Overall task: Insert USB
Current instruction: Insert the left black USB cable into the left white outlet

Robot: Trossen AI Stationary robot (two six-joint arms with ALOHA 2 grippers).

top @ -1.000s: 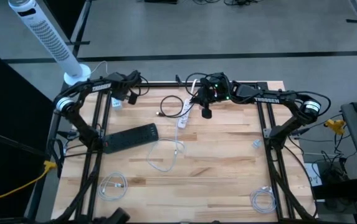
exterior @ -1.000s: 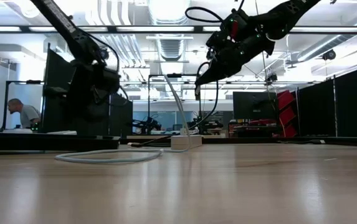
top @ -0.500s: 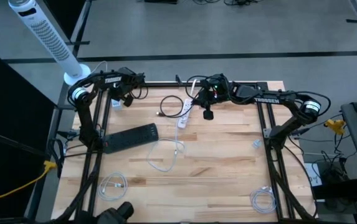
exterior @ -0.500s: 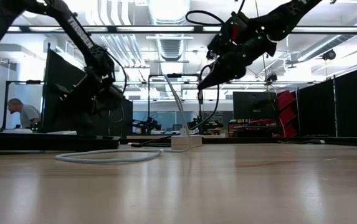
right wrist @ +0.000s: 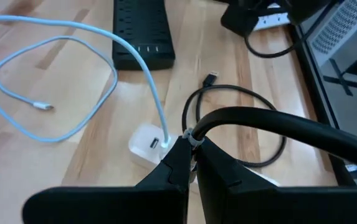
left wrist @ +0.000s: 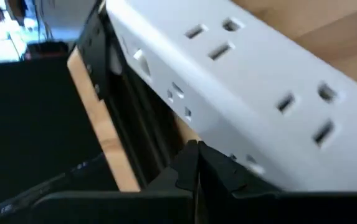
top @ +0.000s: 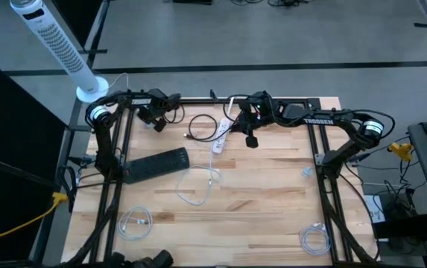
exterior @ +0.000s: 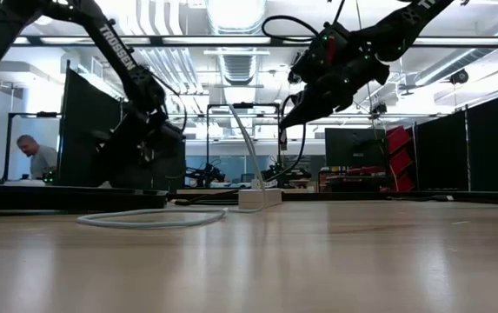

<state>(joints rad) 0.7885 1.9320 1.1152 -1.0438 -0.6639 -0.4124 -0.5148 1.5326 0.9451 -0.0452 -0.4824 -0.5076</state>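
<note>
**One white lead plugged in, black cable in hand over the adapter**

From my remote station, I hold the right gripper [top: 251,139] above the white adapter [right wrist: 146,145] near the table's far edge, its fingers pinched on a black cable [right wrist: 271,127]. A white cable [right wrist: 131,53] already sits in the adapter. The black cable's free plug [right wrist: 210,78] lies loose on the wood, so I judge the insertion unfinished. The left gripper [top: 158,121], fingers pressed together, hovers at a white power strip [left wrist: 253,87].
</note>
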